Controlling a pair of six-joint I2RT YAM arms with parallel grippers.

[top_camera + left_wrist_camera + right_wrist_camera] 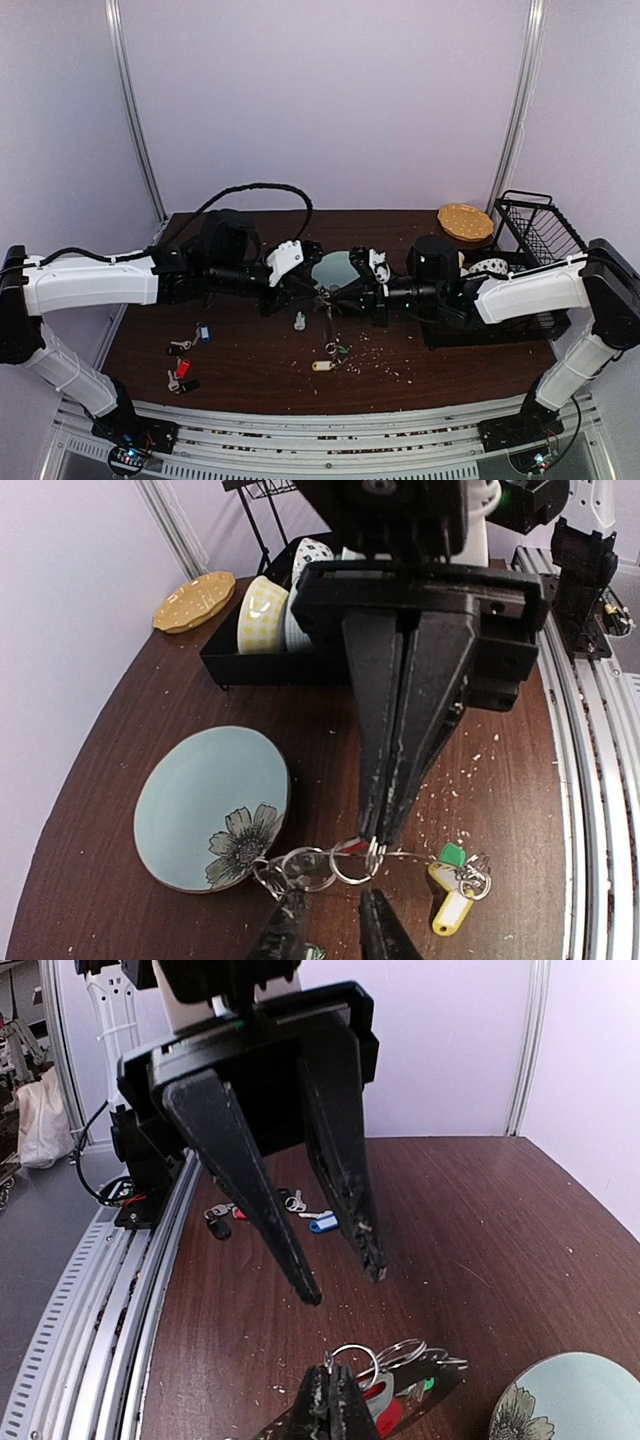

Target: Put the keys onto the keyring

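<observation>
Right hand [372, 843] clamped shut on keyring [405, 855]; left hand [343, 1286] open, empty, facing it. Close left just beside the clamp, clear of tagged keys [450, 908] beyond it.

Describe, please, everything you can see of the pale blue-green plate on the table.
The plate is round and pale blue-green, smooth and slightly glossy like glazed ceramic, with a low rim. A dark line-drawn flower sits near one edge, and the rest is plain. It lies flat on the dark wooden table, near its middle. A cluster of small metal rings sits just off the flowered edge. Whether they touch the rim cannot be told.
</observation>
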